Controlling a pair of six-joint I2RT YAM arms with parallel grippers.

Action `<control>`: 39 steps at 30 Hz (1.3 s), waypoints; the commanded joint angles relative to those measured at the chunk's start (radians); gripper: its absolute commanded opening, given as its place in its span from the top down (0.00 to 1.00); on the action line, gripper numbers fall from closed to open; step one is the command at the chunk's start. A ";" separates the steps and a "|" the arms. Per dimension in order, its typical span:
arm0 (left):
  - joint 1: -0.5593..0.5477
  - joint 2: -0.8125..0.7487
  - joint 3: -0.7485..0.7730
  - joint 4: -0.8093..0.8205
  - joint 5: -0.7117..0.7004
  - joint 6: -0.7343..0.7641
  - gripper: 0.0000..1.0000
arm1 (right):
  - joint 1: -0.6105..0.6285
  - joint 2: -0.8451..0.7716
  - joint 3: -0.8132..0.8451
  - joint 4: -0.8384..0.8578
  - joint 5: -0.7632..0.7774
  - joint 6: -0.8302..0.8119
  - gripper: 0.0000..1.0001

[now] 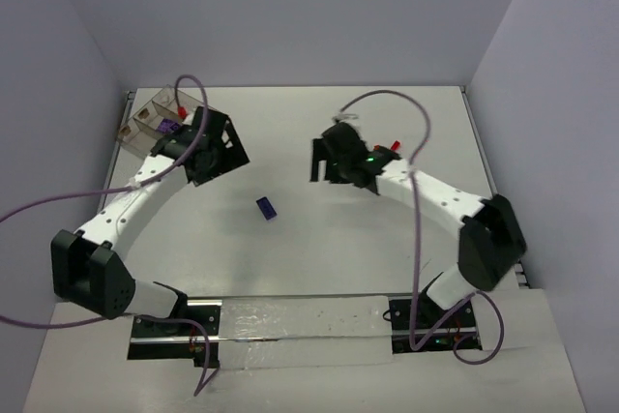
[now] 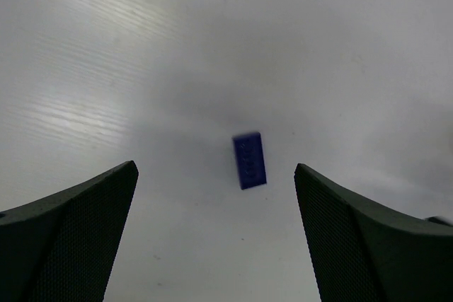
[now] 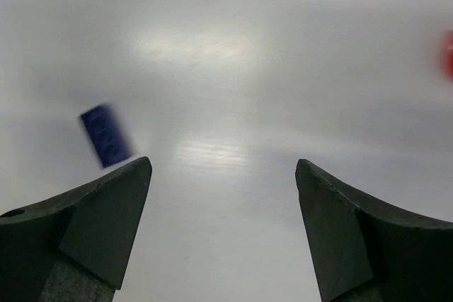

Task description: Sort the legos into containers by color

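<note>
One purple lego (image 1: 266,207) lies flat on the white table between the two arms. The left wrist view has it (image 2: 249,160) just ahead of my left gripper (image 2: 216,168), whose fingers stand wide apart and empty. My right gripper (image 3: 224,164) is open too, with nothing between its fingers, and the purple lego (image 3: 105,134) lies off its left finger. A red lego (image 1: 395,146) sits beside the right arm and shows blurred (image 3: 448,54) at the right edge of the right wrist view. The clear compartment tray (image 1: 135,132) stands at the far left, with a purple lego (image 1: 168,126) inside.
Grey walls close in the table on three sides. My left gripper (image 1: 215,150) hangs just right of the tray and my right gripper (image 1: 327,157) is over the table's middle right. Purple cables loop above both arms.
</note>
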 commanded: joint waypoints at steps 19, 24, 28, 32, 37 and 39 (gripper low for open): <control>-0.263 0.356 -0.064 0.116 -0.044 -0.369 0.13 | -0.310 -0.359 -0.200 -0.029 0.044 -0.021 0.06; -0.262 0.405 -0.054 0.132 -0.053 -0.359 0.22 | -0.309 -0.350 -0.191 -0.035 0.045 -0.027 0.05; -0.262 0.431 -0.052 0.150 -0.052 -0.356 0.31 | -0.310 -0.354 -0.190 -0.038 0.049 -0.027 0.05; -0.262 0.446 -0.046 0.145 -0.049 -0.355 0.51 | -0.310 -0.352 -0.192 -0.041 0.044 -0.025 0.05; -0.245 0.387 -0.015 0.090 -0.091 -0.324 0.88 | -0.310 -0.353 -0.189 -0.040 0.042 -0.020 0.05; -0.210 0.340 -0.001 0.061 -0.109 -0.288 0.95 | -0.310 -0.352 -0.187 -0.039 0.038 -0.022 0.05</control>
